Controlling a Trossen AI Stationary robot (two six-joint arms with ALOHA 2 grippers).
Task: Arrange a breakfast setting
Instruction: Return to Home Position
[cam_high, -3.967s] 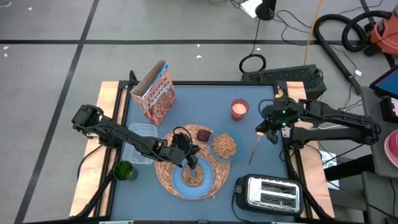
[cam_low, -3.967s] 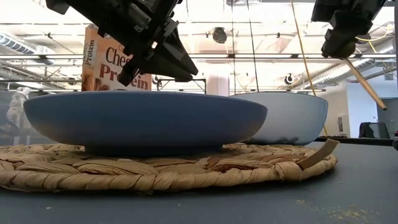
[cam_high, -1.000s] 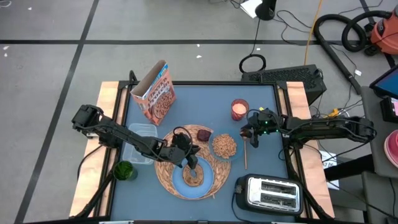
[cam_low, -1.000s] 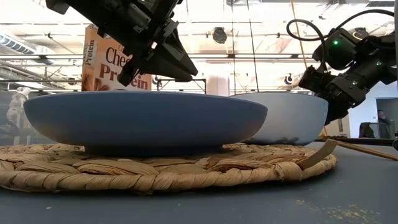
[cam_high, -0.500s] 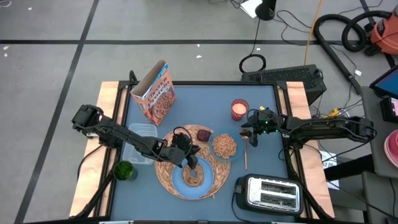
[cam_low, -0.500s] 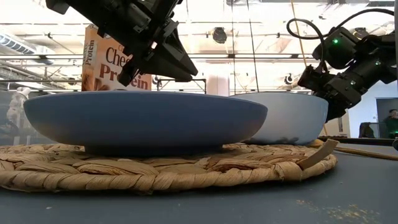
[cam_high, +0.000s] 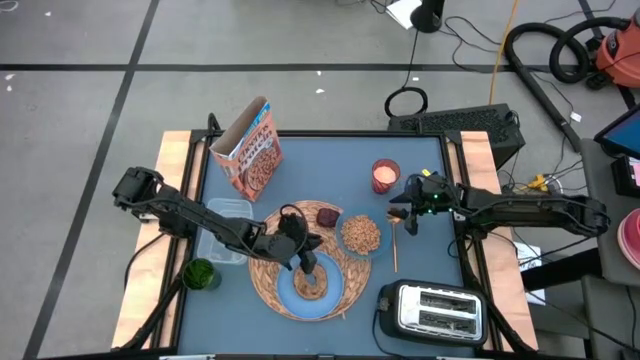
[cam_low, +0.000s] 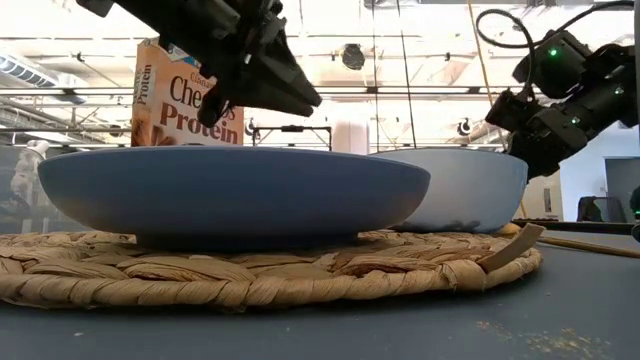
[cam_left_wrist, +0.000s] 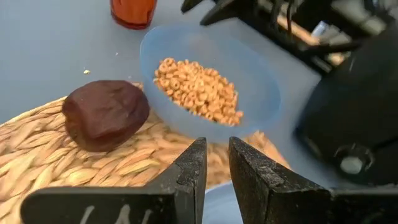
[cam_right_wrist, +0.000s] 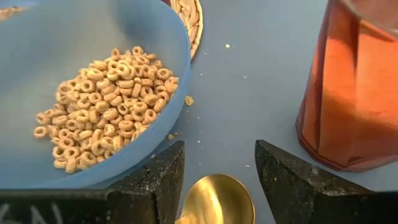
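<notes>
Cereal rings fill the small bowl (cam_high: 361, 234), which rests against the edge of the round straw placemat (cam_high: 270, 278). Just beside the bowl, on the right arm's side, the gold spoon (cam_right_wrist: 216, 200) lies flat on the blue table (cam_high: 320, 170). The right gripper (cam_right_wrist: 219, 149) hangs over its round end, fingers wide apart and empty. A red glass (cam_high: 385, 176) stands near the bowl, close to that gripper.

On the bowl's other side sits the dark-red fruit (cam_high: 327, 215). Past it is the light-blue plate (cam_high: 290, 296) with the bread ring (cam_high: 313, 284). The left gripper (cam_left_wrist: 216, 142) hangs over the plate, fingers almost together and empty. The toaster (cam_high: 430, 310) fills the table edge near the bowl. The cereal box (cam_high: 250, 150) stands well apart from the bowl, with bare table between.
</notes>
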